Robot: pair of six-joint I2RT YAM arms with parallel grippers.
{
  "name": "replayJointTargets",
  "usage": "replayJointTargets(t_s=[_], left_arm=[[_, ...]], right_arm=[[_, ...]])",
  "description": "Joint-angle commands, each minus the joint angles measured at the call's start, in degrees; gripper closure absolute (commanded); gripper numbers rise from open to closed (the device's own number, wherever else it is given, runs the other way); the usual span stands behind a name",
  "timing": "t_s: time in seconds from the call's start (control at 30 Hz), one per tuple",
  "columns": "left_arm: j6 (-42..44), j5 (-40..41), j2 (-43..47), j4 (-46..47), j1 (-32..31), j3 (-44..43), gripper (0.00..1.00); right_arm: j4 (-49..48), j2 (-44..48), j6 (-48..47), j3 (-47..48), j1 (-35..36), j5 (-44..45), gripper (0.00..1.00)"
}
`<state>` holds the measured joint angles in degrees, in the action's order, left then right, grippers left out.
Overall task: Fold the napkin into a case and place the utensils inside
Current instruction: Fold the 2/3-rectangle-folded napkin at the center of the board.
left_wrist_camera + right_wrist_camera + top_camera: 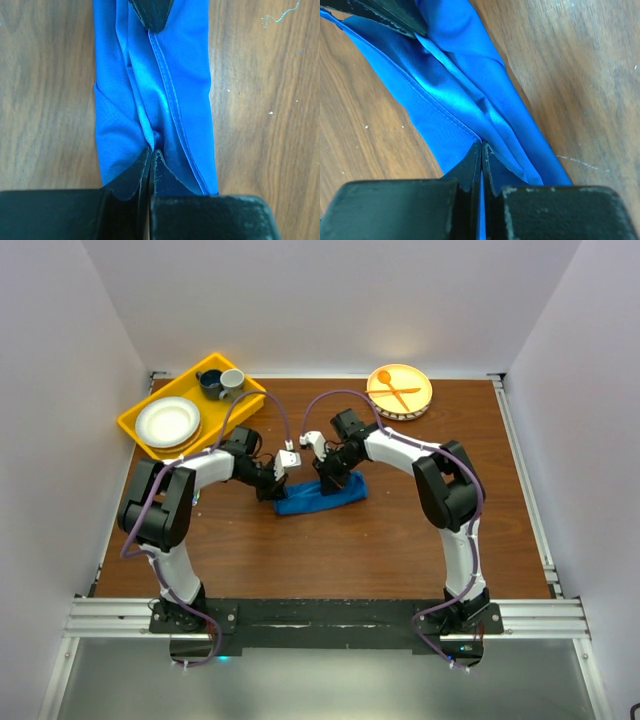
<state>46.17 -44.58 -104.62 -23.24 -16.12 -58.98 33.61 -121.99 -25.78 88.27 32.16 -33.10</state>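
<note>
The bright blue napkin [322,498] lies on the wooden table as a long, narrow folded strip, the case shape. My left gripper [273,490] is at its left end and my right gripper [330,485] at its middle. In the left wrist view the left gripper [151,152] is shut, pinching a raised fold of the napkin [185,90]. In the right wrist view the right gripper [482,146] is shut with blue cloth between its jaws, on the napkin [445,120]. The utensils are on the round plate at the back right.
A yellow tray [130,426] at the back left holds a white plate [167,422] and two cups [221,382]. A pale round plate [421,400] at the back right carries an orange plastic spoon and fork [394,390]. White walls enclose the table.
</note>
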Motion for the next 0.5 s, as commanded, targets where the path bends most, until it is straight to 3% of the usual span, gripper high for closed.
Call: replayJointTargets(t_s=[0.0,0.1,0.27,0.47], left_arm=[[2.16,1.34,-0.50,-5.67,1.00,2.38,1.00],[1.99,-0.33,0.99,-5.23,1.18,2.99,0.99],[-1.87,-3.23,3.01,-4.79,1.35,1.86,0.80],[-4.60,-8.24,0.65,-9.97,1.88,-2.36,0.70]], right_arm=[[2.87,-0.70,2.58,-1.52,-1.75,0.23,1.00],[3.39,-0.70,2.84,-1.70,-1.84,-0.91,1.00],[3.75,-0.70,2.32,-2.40,-1.40,-1.44,1.00],[4.36,-1.67,1.87,-1.52,-1.31,-0.74,1.00]])
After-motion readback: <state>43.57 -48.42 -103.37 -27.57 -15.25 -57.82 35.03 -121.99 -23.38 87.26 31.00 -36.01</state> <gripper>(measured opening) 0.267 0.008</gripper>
